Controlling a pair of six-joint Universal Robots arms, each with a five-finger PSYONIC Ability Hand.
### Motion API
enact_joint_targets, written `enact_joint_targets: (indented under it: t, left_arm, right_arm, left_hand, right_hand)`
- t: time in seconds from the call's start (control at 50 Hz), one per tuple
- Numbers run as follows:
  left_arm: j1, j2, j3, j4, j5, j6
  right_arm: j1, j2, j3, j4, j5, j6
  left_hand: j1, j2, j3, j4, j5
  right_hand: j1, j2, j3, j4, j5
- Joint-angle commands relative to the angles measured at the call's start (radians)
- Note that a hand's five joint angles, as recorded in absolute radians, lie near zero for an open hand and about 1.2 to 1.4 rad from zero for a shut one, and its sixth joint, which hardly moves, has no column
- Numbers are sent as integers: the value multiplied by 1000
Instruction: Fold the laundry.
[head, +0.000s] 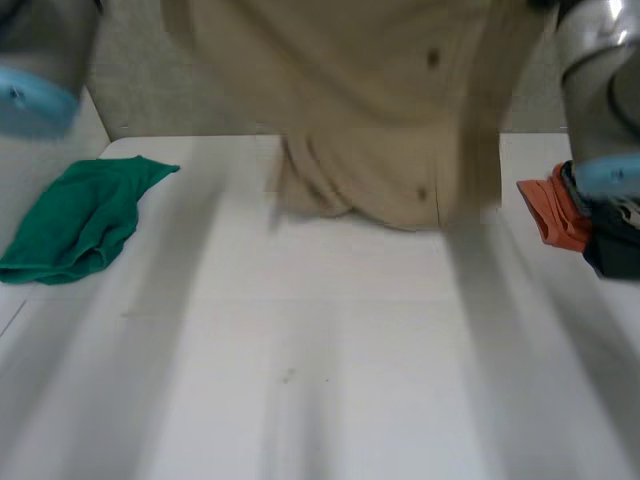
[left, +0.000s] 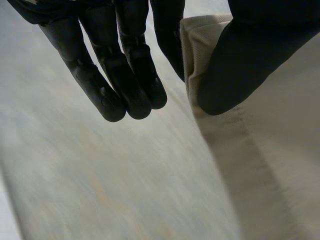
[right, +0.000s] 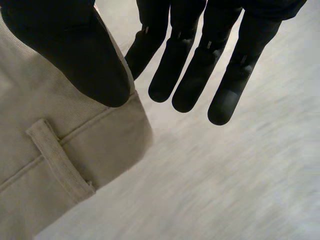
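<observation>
A beige garment (head: 370, 110) with buttons hangs lifted above the white table (head: 320, 380), its lower edge just over the far part of the tabletop. In the left wrist view my left hand (left: 240, 65) pinches one edge of the beige garment (left: 280, 165) between thumb and a finger, with the other fingers (left: 125, 85) straight beside it. My right hand (right: 80, 55) presses its thumb on the garment's waistband (right: 55, 145) near a belt loop (right: 60, 160) and pinches that corner, the remaining fingers (right: 200, 75) extended.
A crumpled green cloth (head: 85, 215) lies at the table's left. An orange cloth (head: 555, 210) and a dark one (head: 615, 245) sit at the right edge below my right arm (head: 600, 90). My left arm (head: 35, 70) is raised at the far left.
</observation>
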Motion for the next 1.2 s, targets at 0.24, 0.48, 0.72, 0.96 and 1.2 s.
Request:
enact_joint_targets:
  t: [0.24, 0.48, 0.72, 0.96, 1.2]
  left_arm:
    - [80, 64, -425, 111, 18, -76]
    - [91, 70, -976, 116, 159, -18]
    - [77, 335, -1226, -137, 205, 168]
    - [6, 518, -1337, -685, 207, 394]
    - [-1, 311, -1011, -298, 187, 277]
  right_arm:
    - [52, -1, 191, -92, -34, 26]
    - [41, 94, 659, -47, -103, -53]
    - [38, -105, 770, 277, -112, -141]
    - [3, -294, 895, 869, -166, -498]
    - [-42, -192, 732, 585, -174, -306]
  left_hand:
    - [226, 196, 206, 198, 238]
    - [226, 196, 206, 198, 238]
    - [226, 196, 206, 198, 238]
    - [226, 196, 206, 198, 238]
    - [226, 196, 206, 198, 238]
  right_hand:
    - [267, 200, 203, 194, 206]
    - [267, 200, 203, 194, 206]
    - [267, 200, 203, 194, 206]
    - [267, 200, 203, 194, 206]
    - [267, 200, 203, 194, 206]
